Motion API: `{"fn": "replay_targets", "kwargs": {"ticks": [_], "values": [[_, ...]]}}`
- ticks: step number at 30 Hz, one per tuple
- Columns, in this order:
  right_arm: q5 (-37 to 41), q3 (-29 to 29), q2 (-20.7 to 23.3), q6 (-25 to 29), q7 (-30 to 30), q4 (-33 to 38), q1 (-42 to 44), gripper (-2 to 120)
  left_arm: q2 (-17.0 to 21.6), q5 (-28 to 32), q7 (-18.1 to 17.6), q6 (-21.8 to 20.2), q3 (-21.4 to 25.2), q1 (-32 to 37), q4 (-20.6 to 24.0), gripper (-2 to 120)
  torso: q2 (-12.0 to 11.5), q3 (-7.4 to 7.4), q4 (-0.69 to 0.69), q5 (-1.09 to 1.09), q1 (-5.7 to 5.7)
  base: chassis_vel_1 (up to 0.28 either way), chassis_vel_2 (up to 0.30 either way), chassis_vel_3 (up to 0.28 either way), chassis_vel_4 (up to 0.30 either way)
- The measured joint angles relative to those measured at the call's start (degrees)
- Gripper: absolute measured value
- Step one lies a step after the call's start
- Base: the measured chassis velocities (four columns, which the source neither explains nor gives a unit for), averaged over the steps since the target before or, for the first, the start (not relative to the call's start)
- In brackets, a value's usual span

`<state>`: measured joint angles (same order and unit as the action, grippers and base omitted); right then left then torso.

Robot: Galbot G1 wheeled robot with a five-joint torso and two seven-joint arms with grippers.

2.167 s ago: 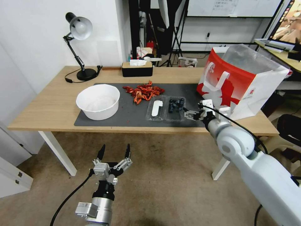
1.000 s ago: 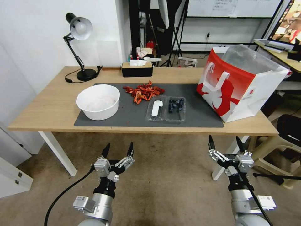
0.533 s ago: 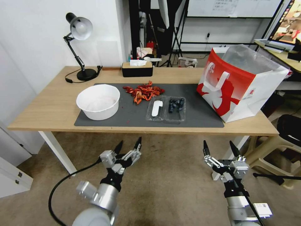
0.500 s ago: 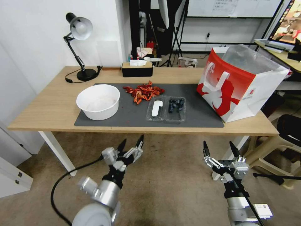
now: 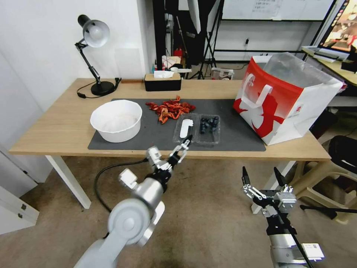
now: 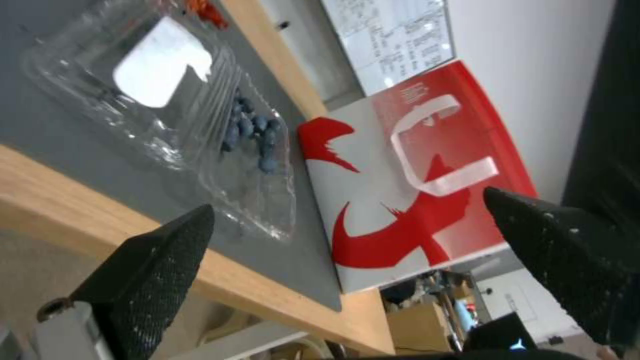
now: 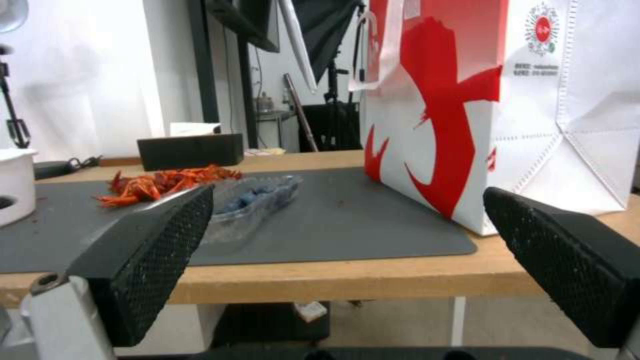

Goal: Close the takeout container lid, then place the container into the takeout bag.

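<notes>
I have the left gripper reached up to the near edge of the table, its fingers spread wide with nothing between them, tips just short of the takeout container. Through the left wrist camera the container lies open just ahead of the fingertips, dark blueberries in the half nearer the bag. The lid lies flat, hinged open, directly beyond my left fingertips, and its white sticker label faces up. Both halves rest on the dark mat. The takeout bag stands upright beyond the container and off to the right of my left gripper, mouth open with the clear liner showing; in the left wrist view its red print and white loop handle sit between my two fingers, farther off. My right gripper hangs in front of the table, a little above its top, fingers wide apart and empty; from its wrist camera the bag is ahead and the container lies ahead to the side. Farther left of my left gripper sit a white bowl and a pile of red crayfish.
</notes>
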<state>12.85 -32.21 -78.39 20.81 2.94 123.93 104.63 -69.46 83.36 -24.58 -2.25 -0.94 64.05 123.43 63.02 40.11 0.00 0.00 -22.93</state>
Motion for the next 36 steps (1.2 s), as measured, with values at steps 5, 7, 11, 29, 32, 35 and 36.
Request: {"fn": "replay_targets", "kwargs": {"ticks": [5,7,11,29,32,35,36], "values": [[-0.22,-0.41,-0.49,0.27,0.14,-0.32,0.19,100,-2.89,2.37,-6.93,0.66,-2.19,-6.65,-3.53,100,0.0,0.0,-0.01,0.01,-0.01,0.0,0.0,0.0,0.0],[-0.24,-0.56,-0.54,0.48,0.17,-0.46,0.28,100,-3.61,2.56,-8.18,0.92,-2.69,-8.19,-5.2,100,0.0,0.0,-0.01,0.01,0.0,0.0,0.0,0.0,0.0],[-0.32,-0.65,-0.6,0.58,0.23,-0.63,0.32,100,-4.48,2.55,-9.81,1.39,-3.33,-9.66,-7.59,100,0.0,0.0,0.0,0.0,0.0,0.0,0.0,0.0,0.0],[-2.34,1.16,-2.17,0.6,0.88,-0.95,-0.65,100,-8.81,0.12,-12.26,2.4,-4.11,-12.4,-14.55,100,0.0,-0.01,0.0,0.0,0.01,0.0,0.0,0.0,0.0],[-2.36,1.17,-2.18,0.59,0.91,-0.97,-0.67,100,-9.05,-0.17,-12.26,2.73,-4.19,-12.56,-15.34,100,0.0,0.0,0.0,0.0,0.01,0.0,0.0,0.0,0.0],[-2.27,0.84,-2.1,0.64,0.91,-1.28,-0.58,100,-9.12,-0.24,-12.22,2.95,-4.22,-12.96,-16.18,100,0.01,-0.01,0.0,0.0,0.01,0.0,0.0,0.0,0.0],[-2.27,0.84,-2.1,0.64,0.91,-1.28,-0.58,100,-9.12,-0.24,-12.22,2.95,-4.22,-12.96,-16.18,100,0.01,-0.01,0.0,0.0,0.01,0.0,0.0,0.0,0.0]]}}
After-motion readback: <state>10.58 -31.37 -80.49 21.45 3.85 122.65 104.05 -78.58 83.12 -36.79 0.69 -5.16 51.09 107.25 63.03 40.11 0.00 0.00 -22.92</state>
